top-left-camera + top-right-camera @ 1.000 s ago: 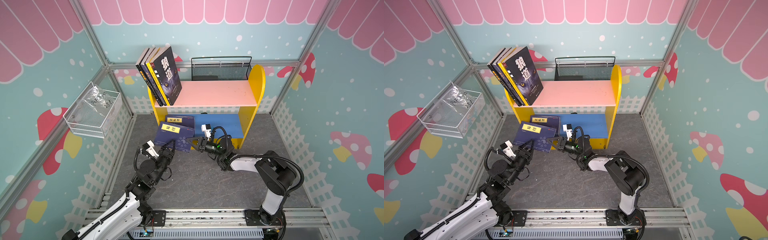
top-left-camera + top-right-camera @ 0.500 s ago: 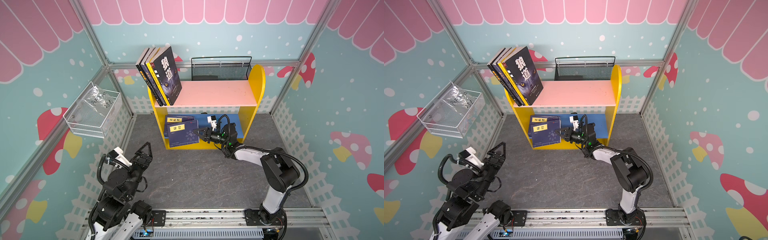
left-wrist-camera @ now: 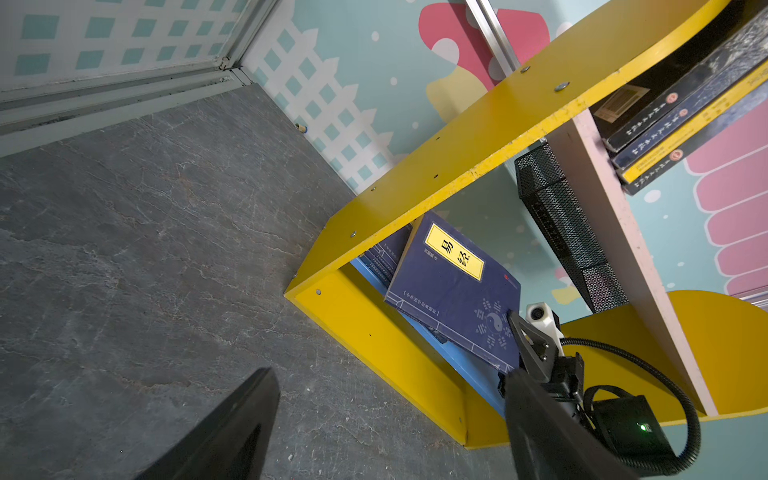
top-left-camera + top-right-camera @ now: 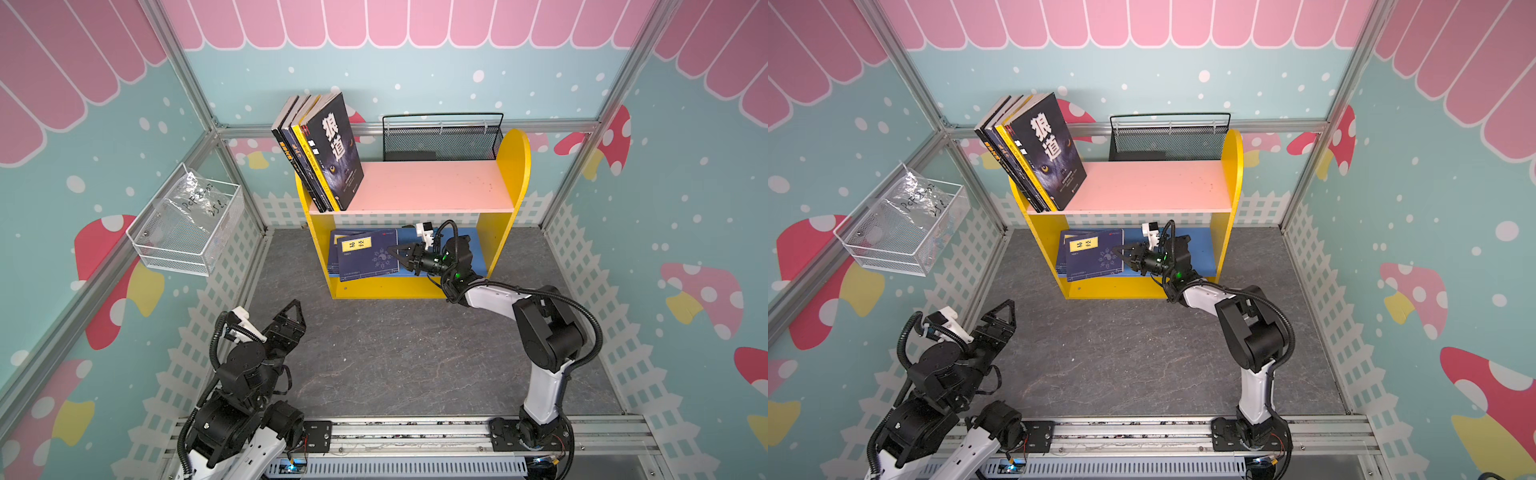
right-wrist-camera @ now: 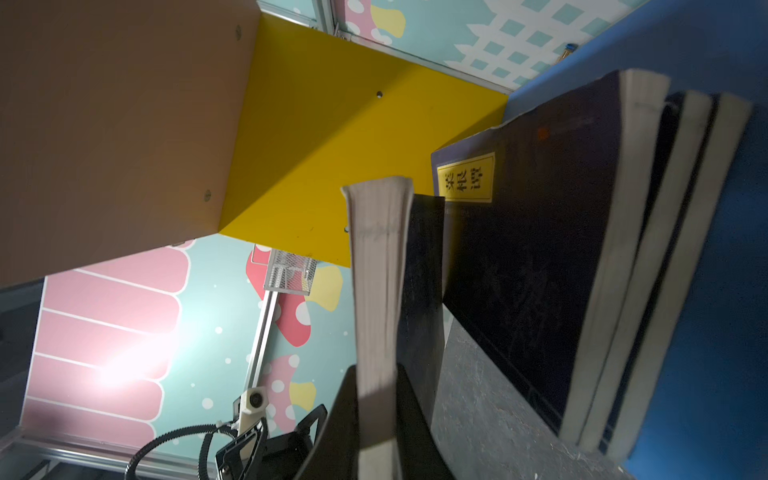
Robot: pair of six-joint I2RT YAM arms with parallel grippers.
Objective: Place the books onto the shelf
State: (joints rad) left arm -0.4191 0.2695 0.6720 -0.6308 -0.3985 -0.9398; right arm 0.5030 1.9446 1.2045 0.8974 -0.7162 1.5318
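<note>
The shelf [image 4: 436, 187] [image 4: 1150, 187] stands at the back, with several books [image 4: 324, 149] [image 4: 1034, 149] leaning upright at the left end of its pink board. My right gripper [image 4: 394, 252] [image 4: 1120, 251] reaches into the lower tier, shut on a navy book with a yellow label [image 4: 365, 257] [image 4: 1094, 255] [image 3: 453, 286]. The right wrist view shows its page edge [image 5: 378, 270] pinched between my fingers [image 5: 336, 428]. It lies tilted over other navy books [image 5: 540, 249] on the blue board [image 5: 727, 291]. My left gripper [image 4: 293, 322] [image 4: 1000, 318] [image 3: 386, 415] hangs open and empty over the front-left floor.
A black mesh basket [image 4: 440, 137] stands behind the shelf's top board. A white wire basket [image 4: 187, 224] holding a plastic bag hangs on the left wall. The grey floor [image 4: 395, 353] runs to the metal rail [image 4: 415, 432] at the front.
A second ago both grippers were at the navy book in the air before the shelf. The left let go, opened and drew back front-left; the right carried the book into the lower tier.
</note>
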